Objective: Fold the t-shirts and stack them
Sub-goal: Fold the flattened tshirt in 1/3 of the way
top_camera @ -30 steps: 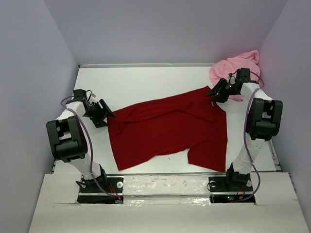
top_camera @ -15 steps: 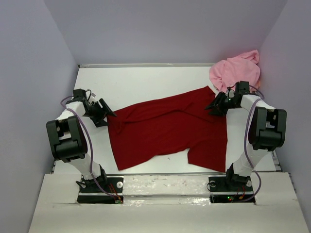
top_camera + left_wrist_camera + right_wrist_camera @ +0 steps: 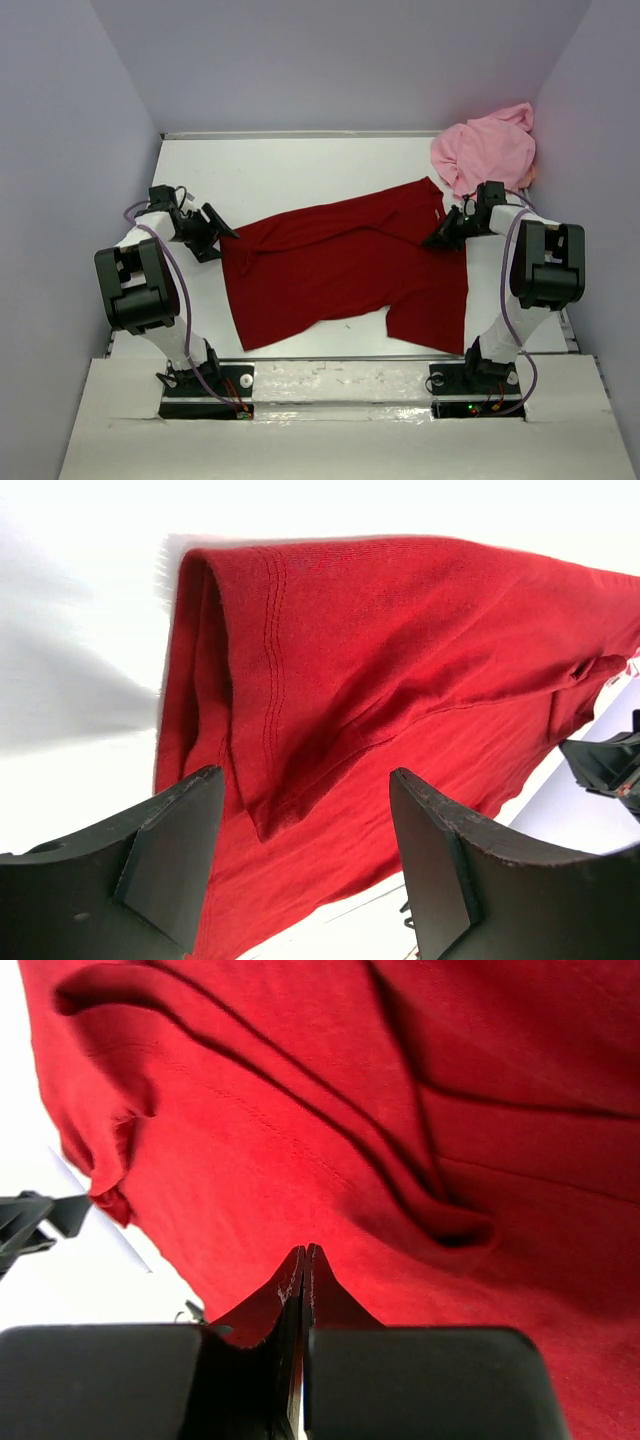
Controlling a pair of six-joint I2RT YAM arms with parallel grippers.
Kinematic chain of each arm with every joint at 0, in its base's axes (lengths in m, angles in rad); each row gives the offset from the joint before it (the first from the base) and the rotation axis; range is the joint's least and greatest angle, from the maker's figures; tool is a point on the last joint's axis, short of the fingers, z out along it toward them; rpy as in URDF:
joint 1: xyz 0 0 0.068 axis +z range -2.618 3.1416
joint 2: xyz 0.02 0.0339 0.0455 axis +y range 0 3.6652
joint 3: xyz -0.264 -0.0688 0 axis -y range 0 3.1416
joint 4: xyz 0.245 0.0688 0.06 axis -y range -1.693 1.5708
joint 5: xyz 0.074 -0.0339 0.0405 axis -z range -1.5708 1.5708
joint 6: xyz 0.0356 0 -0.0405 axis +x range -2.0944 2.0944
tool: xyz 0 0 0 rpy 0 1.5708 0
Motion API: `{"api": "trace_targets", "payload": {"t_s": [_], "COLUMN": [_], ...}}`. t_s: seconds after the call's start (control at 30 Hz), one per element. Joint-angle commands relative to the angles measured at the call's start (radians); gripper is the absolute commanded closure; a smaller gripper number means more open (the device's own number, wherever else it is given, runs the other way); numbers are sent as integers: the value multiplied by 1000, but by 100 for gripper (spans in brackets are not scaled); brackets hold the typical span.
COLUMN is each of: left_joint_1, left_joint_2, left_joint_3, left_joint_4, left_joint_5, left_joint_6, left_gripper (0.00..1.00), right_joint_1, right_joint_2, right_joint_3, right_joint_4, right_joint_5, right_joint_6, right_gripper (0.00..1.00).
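Your white table [image 3: 300,170] holds both garments, and neither is folded. The dark red t-shirt [image 3: 340,265] lies spread but rumpled across the middle, reaching from left to right. The light pink t-shirt [image 3: 485,150] sits bunched in the far right corner. By my reading, folding each shirt and stacking them are all left to do. Your left gripper [image 3: 215,235] hovers with fingers spread at the red shirt's left edge. Your right gripper [image 3: 440,238] is pressed together at its right edge, though I cannot tell whether cloth is caught
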Motion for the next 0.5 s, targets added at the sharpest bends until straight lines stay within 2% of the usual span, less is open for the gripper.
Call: {"api": "trace_targets", "payload": {"t_s": [0.0, 0.17, 0.47], "left_joint_1": [5, 7, 7], "left_joint_2": [-12, -15, -16], "left_joint_3": [-8, -29, -138], "left_joint_4": [15, 33, 179], "left_joint_5": [37, 23, 10], "left_joint_6": [-23, -46, -127], "left_gripper": [24, 24, 25], "right_joint_1": [19, 28, 28], "right_joint_2": [3, 7, -1], "right_joint_3": [-7, -11, -11], "right_joint_4": [37, 38, 38], "right_joint_5": [59, 66, 67], "right_joint_6": [3, 6, -5], "right_gripper": [100, 100, 100]}}
